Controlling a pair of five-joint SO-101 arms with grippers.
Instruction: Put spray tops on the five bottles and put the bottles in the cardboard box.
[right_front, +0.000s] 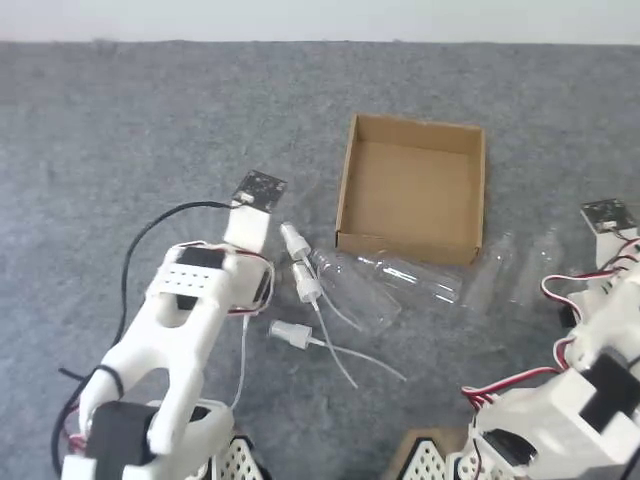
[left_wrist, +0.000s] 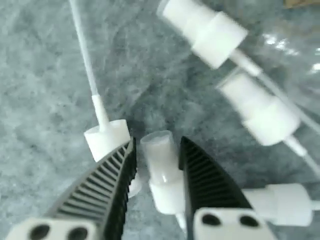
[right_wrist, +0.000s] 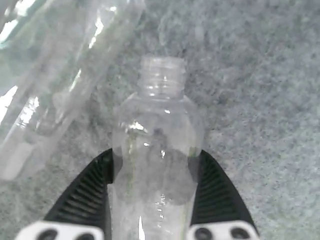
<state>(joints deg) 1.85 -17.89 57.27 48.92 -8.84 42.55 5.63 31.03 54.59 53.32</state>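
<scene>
1. Capping looks like the step in hand, at its pick-up stage: no bottle seen wears a top, and none lies in the box yet.
2. Left pincer straddles 1 top on the bench, at 8 o'clock of the box. The jaws are spread just beside it, not clearly pressing.
3. That top's long axis runs along the jaws, with the head away from the wrist and the dip tube toward it.
4. Right pincer pinches a bottle by its body, about 4 o'clock of the box. The open neck points away from the wrist.
5. Next, I judge: close on the top, lift it, feed the tube into that neck, then twist.
</scene>
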